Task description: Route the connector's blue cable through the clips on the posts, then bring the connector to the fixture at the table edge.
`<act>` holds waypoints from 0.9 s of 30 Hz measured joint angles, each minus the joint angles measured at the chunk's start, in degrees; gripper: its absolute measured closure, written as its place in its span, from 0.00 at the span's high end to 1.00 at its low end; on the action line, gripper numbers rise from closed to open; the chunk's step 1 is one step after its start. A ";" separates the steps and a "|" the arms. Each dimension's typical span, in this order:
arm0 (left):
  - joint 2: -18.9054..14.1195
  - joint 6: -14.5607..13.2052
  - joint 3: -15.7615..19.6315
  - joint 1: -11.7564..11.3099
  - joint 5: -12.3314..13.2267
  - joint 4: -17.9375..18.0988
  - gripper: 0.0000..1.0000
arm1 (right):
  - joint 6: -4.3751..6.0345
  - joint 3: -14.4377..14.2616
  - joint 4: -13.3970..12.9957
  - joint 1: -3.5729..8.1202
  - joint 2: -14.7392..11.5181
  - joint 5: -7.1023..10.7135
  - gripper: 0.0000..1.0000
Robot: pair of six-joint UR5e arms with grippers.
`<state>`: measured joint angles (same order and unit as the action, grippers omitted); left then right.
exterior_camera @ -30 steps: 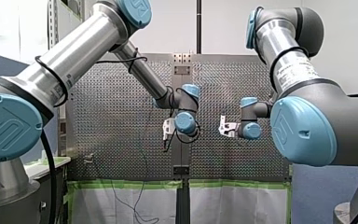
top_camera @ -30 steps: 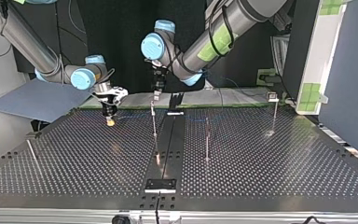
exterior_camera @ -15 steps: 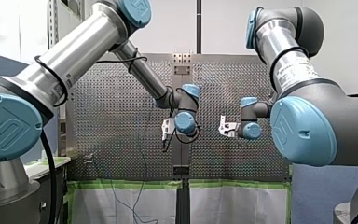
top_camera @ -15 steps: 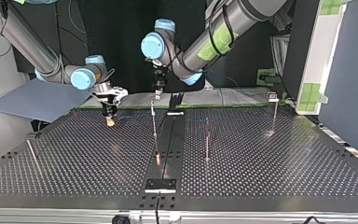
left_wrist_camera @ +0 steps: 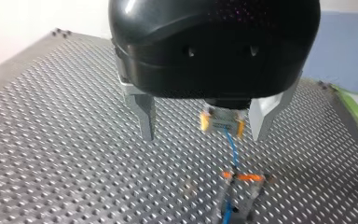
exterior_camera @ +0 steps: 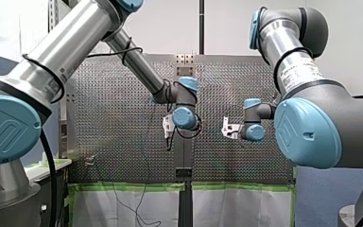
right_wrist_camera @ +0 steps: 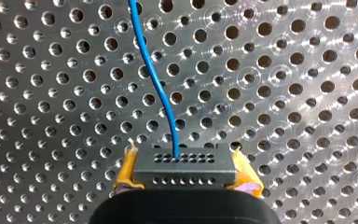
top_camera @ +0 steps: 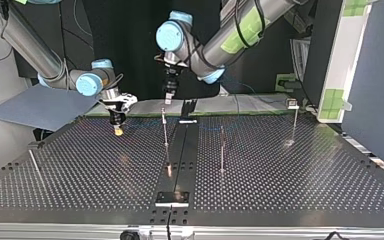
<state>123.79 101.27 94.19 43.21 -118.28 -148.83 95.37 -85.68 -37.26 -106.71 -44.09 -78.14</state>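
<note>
In the right wrist view a dark grey connector (right_wrist_camera: 185,164) with rows of holes sits between yellow pads (right_wrist_camera: 127,173), my right gripper (right_wrist_camera: 185,179) shut on it. Its blue cable (right_wrist_camera: 161,93) trails away over the perforated table. In the top view that gripper (top_camera: 117,129) hangs low over the table's far left. My left gripper (left_wrist_camera: 203,137), black with metal fingers, stands open and empty above a thin post (top_camera: 165,129). Its wrist view shows the cable (left_wrist_camera: 233,149) running from the held connector (left_wrist_camera: 221,122) to the orange-tipped clip (left_wrist_camera: 241,178) on that post.
Two more upright posts (top_camera: 222,150) (top_camera: 295,122) stand to the right in the top view, and a slanted rod (top_camera: 34,165) at the left. A black rail (top_camera: 180,150) runs down the middle to a black plate (top_camera: 172,198) at the near edge. A blue-grey panel (top_camera: 35,107) lies beyond the far-left corner.
My left gripper has risen away from the post's top, still open. My right gripper and the connector have stayed put.
</note>
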 joint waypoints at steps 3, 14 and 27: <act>-1.23 1.23 1.23 -0.35 1.22 1.21 1.00 | 0.01 0.00 -0.06 -0.13 0.00 0.00 0.00; -6.49 6.40 6.48 -1.46 -1.11 2.35 1.00 | 0.01 -0.04 0.19 -0.21 0.00 0.07 0.00; -13.36 2.33 13.35 0.67 0.83 5.08 1.00 | 0.01 -0.02 0.71 -0.11 0.00 0.25 0.00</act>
<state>110.43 103.61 107.54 43.88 -117.46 -143.75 95.38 -85.70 -36.55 -106.82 -44.09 -77.89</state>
